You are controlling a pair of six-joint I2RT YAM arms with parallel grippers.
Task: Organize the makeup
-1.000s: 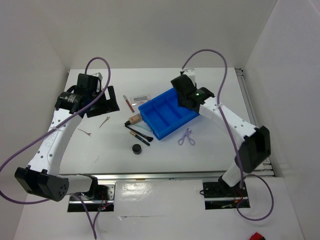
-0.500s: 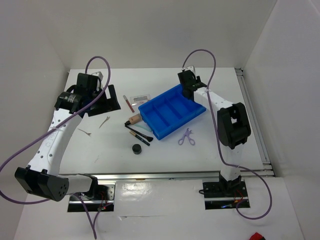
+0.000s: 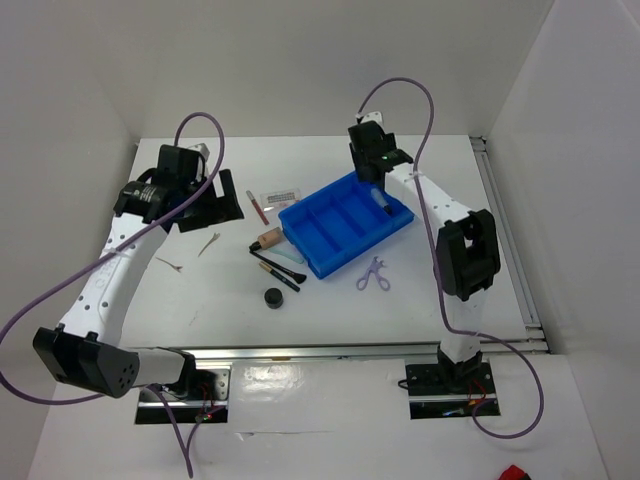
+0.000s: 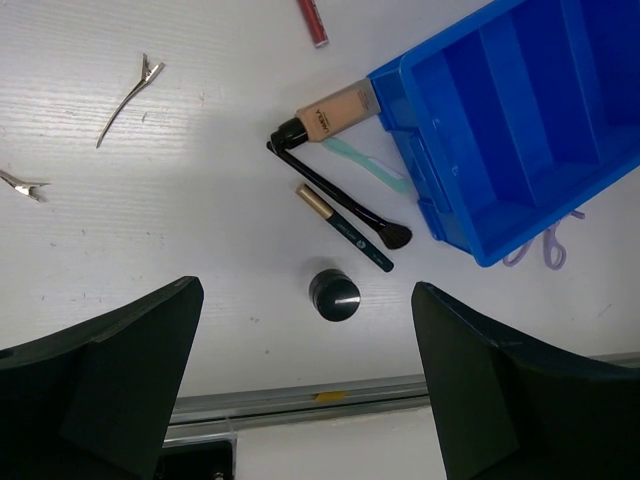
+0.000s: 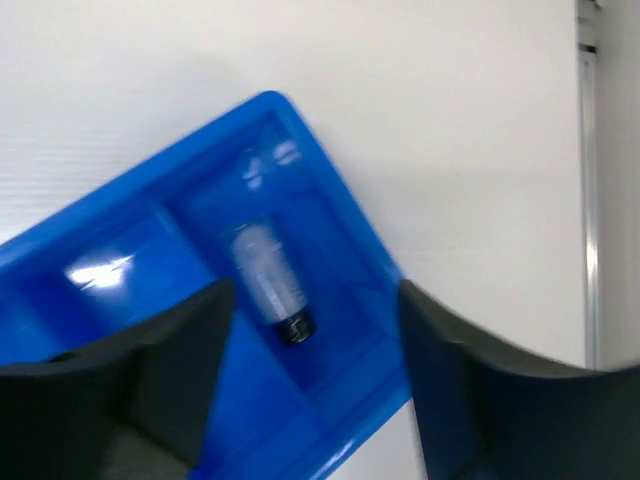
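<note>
- Over the far right end of the blue tray (image 3: 298,245): hovering the right gripper (image 3: 372,170) with fingers spread wide, gripping nothing.
- Directly below: noting the clear bottle (image 5: 268,283) lying on its side in the tray's end compartment, apart from the fingers.
- Reading the step in hand as finishing the bottle drop-off and lifting clear of the tray.
- Above the left half of the table: holding the left gripper (image 3: 218,200) high, likewise wide apart and carrying nothing.
- Logging what is waiting loose left of the tray: beige tube (image 4: 335,110) just beside the tray corner, black brush (image 4: 335,193), pencil (image 4: 345,227), black jar (image 4: 333,294), pink stick (image 4: 312,20), white card (image 3: 280,194), two clips (image 4: 130,90).
- Also noting a purple looped tool (image 3: 374,274) near the tray's front side.
- Judging the next move as picking one loose piece, most likely from the cluster by the tray corner: lowering spread fingers astride it, closing, then carrying it to a free compartment.
- Expecting trouble with the flat clips and card, both calling for a pinch right at the table surface.
- Comparing with a second ago: finding the right gripper moved from above the tray's right side to its far end, and the bottle now showing in the compartment.
- Finding no shift in the left arm or the loose pieces.
</note>
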